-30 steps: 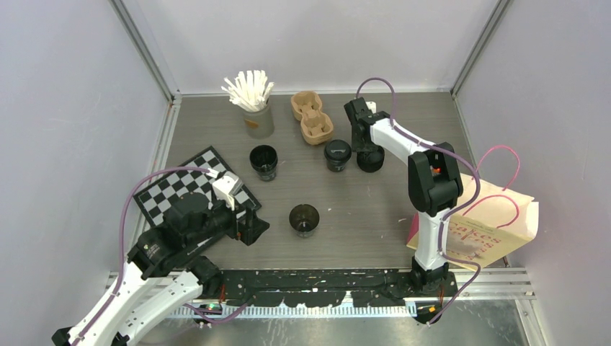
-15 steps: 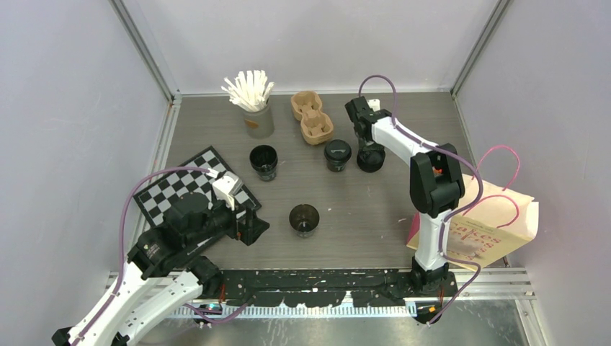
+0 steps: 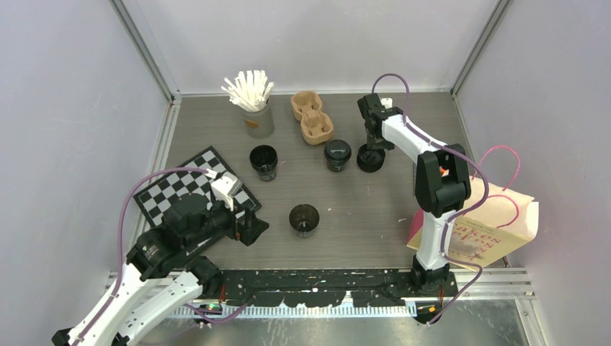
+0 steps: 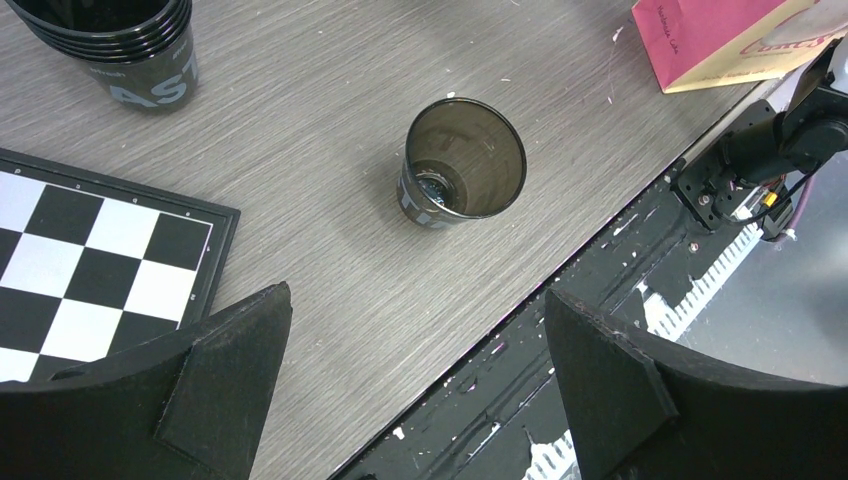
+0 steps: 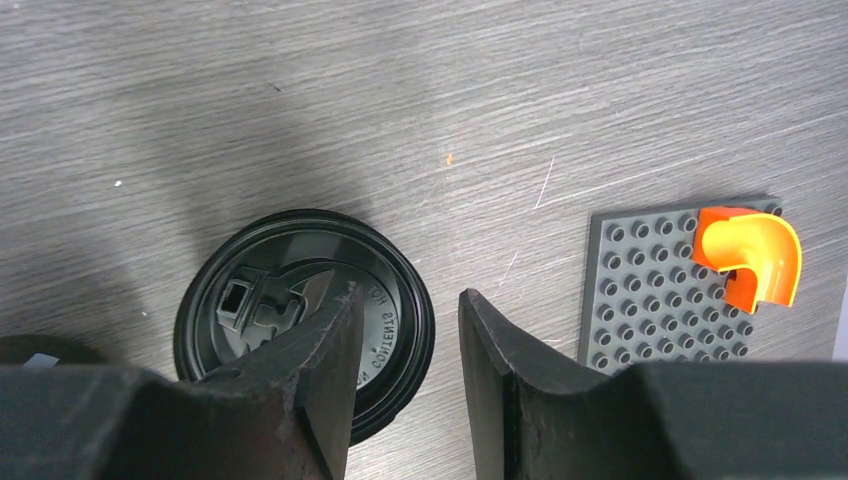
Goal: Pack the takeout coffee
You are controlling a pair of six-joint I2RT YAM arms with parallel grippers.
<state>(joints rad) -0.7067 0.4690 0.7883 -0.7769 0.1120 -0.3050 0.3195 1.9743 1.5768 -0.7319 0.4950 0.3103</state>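
One open black cup (image 3: pixel 304 218) (image 4: pixel 462 162) stands alone mid-table. A stack of black cups (image 3: pixel 264 160) (image 4: pixel 120 50) is left of a lidded cup (image 3: pixel 337 153). A black lid (image 3: pixel 371 163) (image 5: pixel 300 320) lies flat on the table to that cup's right. My right gripper (image 3: pixel 372 143) (image 5: pixel 405 310) hovers just over the lid's right edge, open, with nothing between its fingers; the left finger (image 5: pixel 320 350) overlaps the lid in view. My left gripper (image 3: pixel 248 229) (image 4: pixel 415 298) is wide open and empty, near the front edge, short of the lone cup.
The brown pulp carrier (image 3: pixel 311 117) and a grey cup of white sticks (image 3: pixel 253 108) stand at the back. A chessboard (image 3: pixel 189 189) (image 4: pixel 90 260) lies left. A paper bag (image 3: pixel 490 223) (image 4: pixel 720 40) lies right. A grey studded plate (image 5: pixel 660 290) carrying an orange piece (image 5: pixel 750 255) is beside the lid.
My right gripper has shifted slightly right and away from the lid and its jaws have spread wider. The lid stays on the table. The left arm has not moved.
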